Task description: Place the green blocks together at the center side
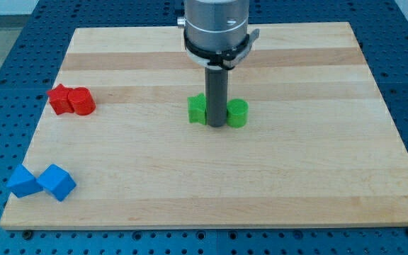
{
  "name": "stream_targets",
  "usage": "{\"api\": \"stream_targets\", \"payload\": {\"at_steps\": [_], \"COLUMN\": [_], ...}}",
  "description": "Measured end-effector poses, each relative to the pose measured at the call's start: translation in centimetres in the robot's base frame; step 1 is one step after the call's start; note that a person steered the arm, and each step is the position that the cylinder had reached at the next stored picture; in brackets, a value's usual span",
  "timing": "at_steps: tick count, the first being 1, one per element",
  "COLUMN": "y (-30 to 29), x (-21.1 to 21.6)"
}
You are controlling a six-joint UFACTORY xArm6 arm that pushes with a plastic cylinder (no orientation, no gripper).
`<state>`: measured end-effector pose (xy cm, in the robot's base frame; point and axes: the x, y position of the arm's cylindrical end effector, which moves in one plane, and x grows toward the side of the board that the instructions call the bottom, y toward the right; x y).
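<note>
Our arm carries no fingers, only a dark rod, and my tip (217,125) rests on the counter (296,163) between the two green blocks, close against both. The green block (197,109) on the view's left looks angular, partly hidden behind the rod; the green cylinder (238,112) stands on the view's right. Both sit near the counter's middle. The counter is pale striped wood lying on a blue perforated base (6,64). At the view's left two red blocks (71,100) touch each other, and lower down two blue blocks (41,182) touch as well.
</note>
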<state>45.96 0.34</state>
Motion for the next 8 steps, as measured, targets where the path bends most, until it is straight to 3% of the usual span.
{"api": "stream_targets", "payload": {"at_steps": [2, 5, 7, 8], "y": [-5.5, -2.6, -2.1, 1.1], "x": [2.6, -3.0, 3.1, 3.5]}}
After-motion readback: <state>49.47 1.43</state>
